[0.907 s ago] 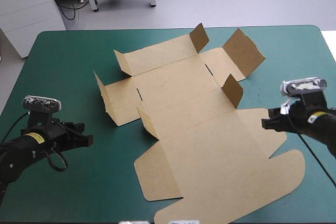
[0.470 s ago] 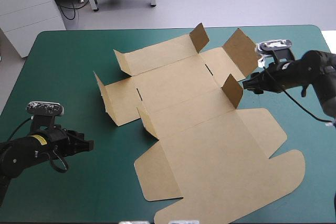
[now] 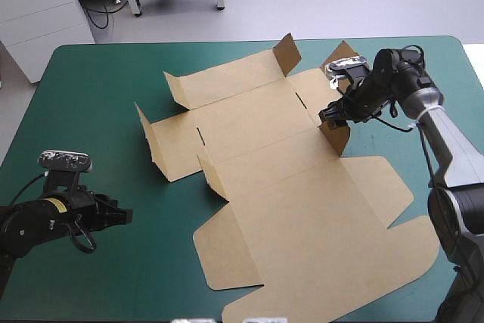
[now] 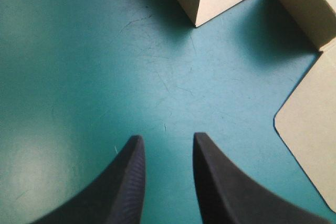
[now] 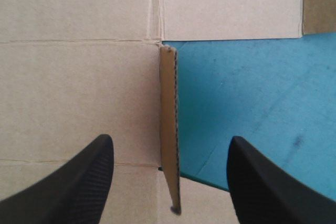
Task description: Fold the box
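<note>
The brown box lies as a cut sheet spread across the middle of the tabletop, from the upper centre of the high view down to the lower right. Most of it is flat. Its large panel with rounded tabs fills the lower right, and several short flaps stand raised along the upper and left parts of the sheet. One upright flap stands right of centre, and the right gripper is directly over it, its arm reaching in from the frame's right side. In the right wrist view, the black fingers of that gripper stand wide apart. The flap shows edge-on between them, touching neither, with flat board on one side and teal-green cover on the other. The left gripper hovers well above the table at the lower left of the high view, clear of the sheet. Its fingers are slightly parted over bare cover, with corners of the box ahead.
</note>
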Robot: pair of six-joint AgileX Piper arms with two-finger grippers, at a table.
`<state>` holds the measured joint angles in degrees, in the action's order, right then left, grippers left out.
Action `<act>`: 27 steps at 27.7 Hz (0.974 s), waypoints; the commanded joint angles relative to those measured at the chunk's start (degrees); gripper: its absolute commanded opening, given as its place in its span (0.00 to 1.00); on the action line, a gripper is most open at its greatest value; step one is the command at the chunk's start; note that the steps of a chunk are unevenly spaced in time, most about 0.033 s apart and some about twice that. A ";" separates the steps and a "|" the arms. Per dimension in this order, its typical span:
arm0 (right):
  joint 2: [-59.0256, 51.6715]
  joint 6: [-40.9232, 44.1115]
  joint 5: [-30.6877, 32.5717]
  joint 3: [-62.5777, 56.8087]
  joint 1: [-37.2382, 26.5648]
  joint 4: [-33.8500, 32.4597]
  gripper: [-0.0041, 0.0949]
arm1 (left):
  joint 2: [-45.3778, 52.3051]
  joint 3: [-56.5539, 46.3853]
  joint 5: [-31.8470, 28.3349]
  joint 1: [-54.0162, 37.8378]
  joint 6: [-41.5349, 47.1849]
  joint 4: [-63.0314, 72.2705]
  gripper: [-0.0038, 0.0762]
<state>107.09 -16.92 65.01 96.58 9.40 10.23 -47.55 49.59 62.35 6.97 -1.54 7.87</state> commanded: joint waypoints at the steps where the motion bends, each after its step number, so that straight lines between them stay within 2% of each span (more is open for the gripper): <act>1: 0.83 -0.08 1.46 3.92 -0.09 0.05 0.63 | 0.07 1.85 -1.56 0.12 0.27 -0.10 0.32; 3: 2.05 -0.08 1.85 4.63 -0.09 0.16 0.61 | 0.07 1.85 -1.56 0.12 0.27 -0.10 0.32; 6: 3.49 -0.08 1.85 5.05 -0.09 0.28 0.53 | 0.07 1.85 -1.45 0.12 0.27 -0.10 0.32; 9: 3.58 -0.08 1.62 5.05 -0.09 0.28 0.33 | 0.07 1.85 -1.45 0.12 0.27 -0.10 0.32; 12: 3.58 -0.37 1.62 5.08 -0.09 0.28 0.06 | 0.07 1.85 -1.45 0.12 0.27 -0.10 0.32; 13: 3.58 -0.49 1.62 5.08 -0.09 0.28 0.02 | 0.07 1.85 -1.45 0.12 0.27 -0.10 0.32; 16: 3.58 -0.49 1.94 5.45 -0.09 0.17 0.03 | 0.07 1.85 -1.45 0.12 0.27 -0.10 0.32; 21: 3.58 -11.03 6.04 7.92 0.00 0.17 0.03 | 0.07 1.85 -1.40 0.12 0.27 -0.10 0.32; 26: 3.58 -17.58 6.33 10.05 0.71 0.55 0.02 | 0.07 1.85 -1.03 0.12 0.27 -0.10 0.32; 27: 3.58 -21.22 6.21 10.14 1.80 0.68 0.02 | 0.07 1.85 -0.78 0.12 0.27 -0.22 0.32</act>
<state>113.88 -32.46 70.23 104.65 10.03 10.17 -47.55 49.59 63.40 6.97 -1.54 7.32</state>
